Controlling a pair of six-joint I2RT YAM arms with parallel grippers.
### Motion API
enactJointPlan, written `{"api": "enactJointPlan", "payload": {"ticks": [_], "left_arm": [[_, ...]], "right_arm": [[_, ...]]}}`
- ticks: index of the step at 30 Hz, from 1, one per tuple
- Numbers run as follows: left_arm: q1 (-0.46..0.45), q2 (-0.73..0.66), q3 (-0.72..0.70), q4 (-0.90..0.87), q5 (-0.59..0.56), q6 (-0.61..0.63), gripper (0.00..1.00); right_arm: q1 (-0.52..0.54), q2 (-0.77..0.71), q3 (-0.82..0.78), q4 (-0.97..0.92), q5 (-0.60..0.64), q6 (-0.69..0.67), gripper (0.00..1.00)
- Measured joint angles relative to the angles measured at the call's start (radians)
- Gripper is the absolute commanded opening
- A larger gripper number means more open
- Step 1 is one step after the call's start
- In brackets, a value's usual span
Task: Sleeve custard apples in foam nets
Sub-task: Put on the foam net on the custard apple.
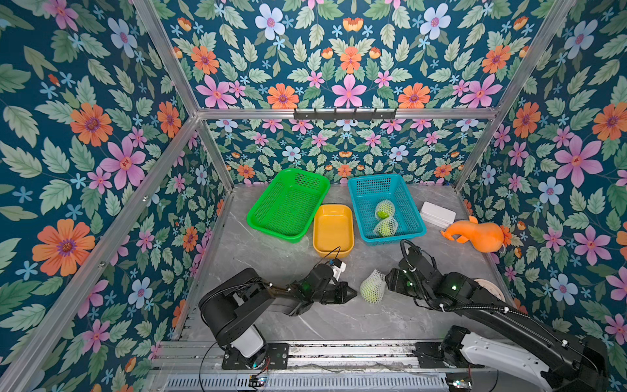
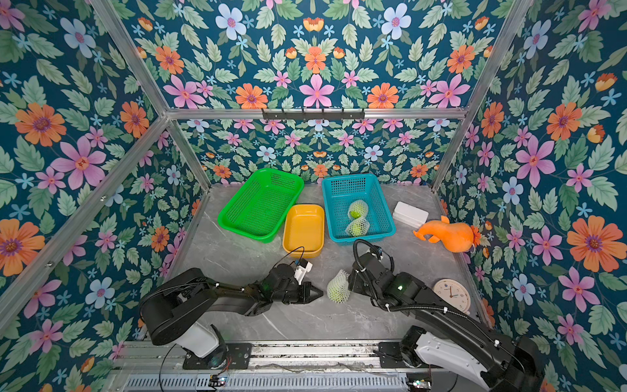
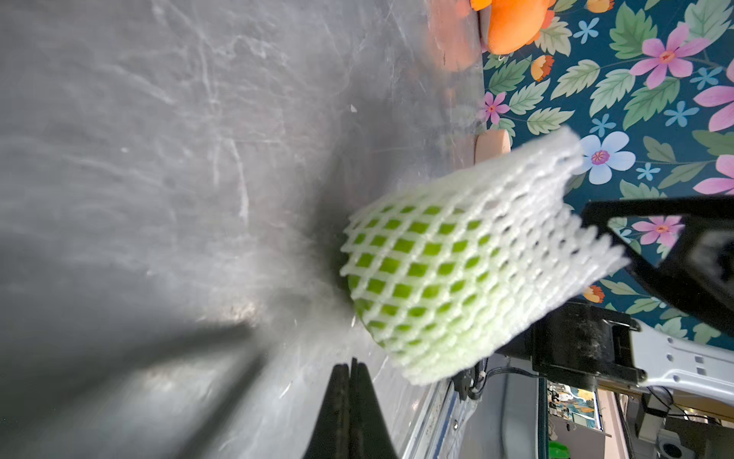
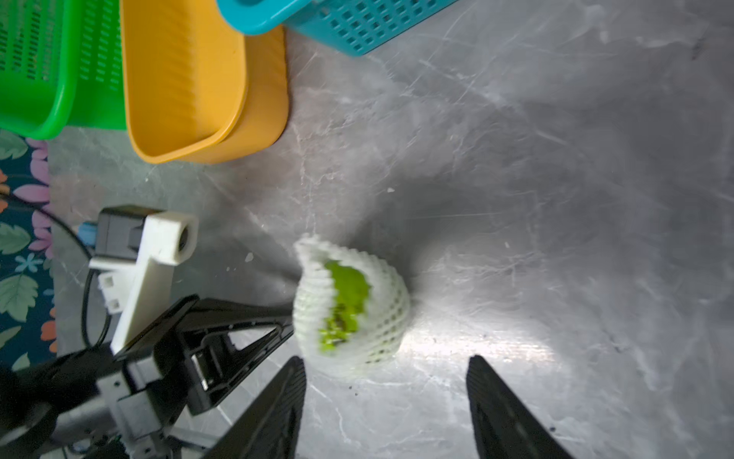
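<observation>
Round yellow-green custard apple (image 1: 373,297) sat in a white diamond-mesh foam net (image 1: 372,283) on the grey veined tabletop (image 1: 305,319). The left pincer (image 1: 353,292) was clenched and empty. The right pincer (image 4: 385,359) was released, jaws apart, beside the net. Two more netted fruits (image 1: 386,226) lay in the teal perforated plastic basket (image 1: 368,190).

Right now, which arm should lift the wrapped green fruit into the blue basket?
Right, probably. The right tool is open, facing the netted custard apple, and the blue basket is nearer that arm. The left tool is shut.
</observation>
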Motion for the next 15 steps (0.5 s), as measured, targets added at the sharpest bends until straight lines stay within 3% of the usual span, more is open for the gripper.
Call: {"api": "enactJointPlan", "payload": {"ticks": [8,15], "left_arm": [[0.004,-0.092,-0.072,-0.064,-0.014,0.002,0.09],[0.022,-0.173,-0.071,-0.152,-0.048,0.037,0.1]], "right_arm": [[-0.021,-0.065,-0.117,0.106,-0.117,-0.053,0.99],[0.019,0.011,-0.121,0.25,-0.22,-0.167,0.99]]}}
